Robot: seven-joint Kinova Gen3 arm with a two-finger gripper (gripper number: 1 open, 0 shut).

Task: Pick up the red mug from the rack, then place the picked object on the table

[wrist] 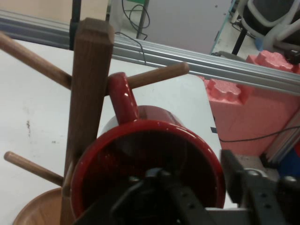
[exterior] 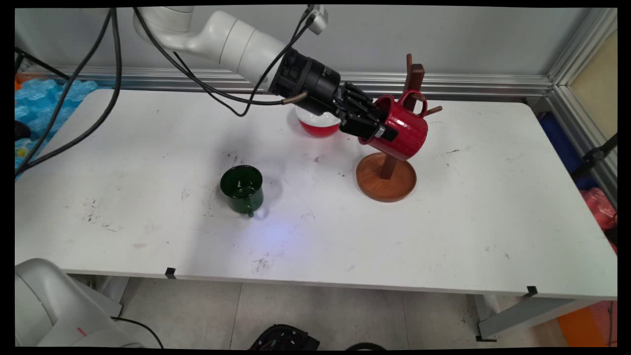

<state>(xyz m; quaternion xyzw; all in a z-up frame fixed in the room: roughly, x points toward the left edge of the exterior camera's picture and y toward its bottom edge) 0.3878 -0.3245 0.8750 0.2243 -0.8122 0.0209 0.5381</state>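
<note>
Red mug (exterior: 400, 129) is tipped on its side up against the wooden mug tree (exterior: 387, 170), handle around the peg pointing right. Gripper (exterior: 378, 129) comes from the left, clamped on the rim, one finger inside, one outside. Green mug (exterior: 242, 188) sits well apart.
</note>
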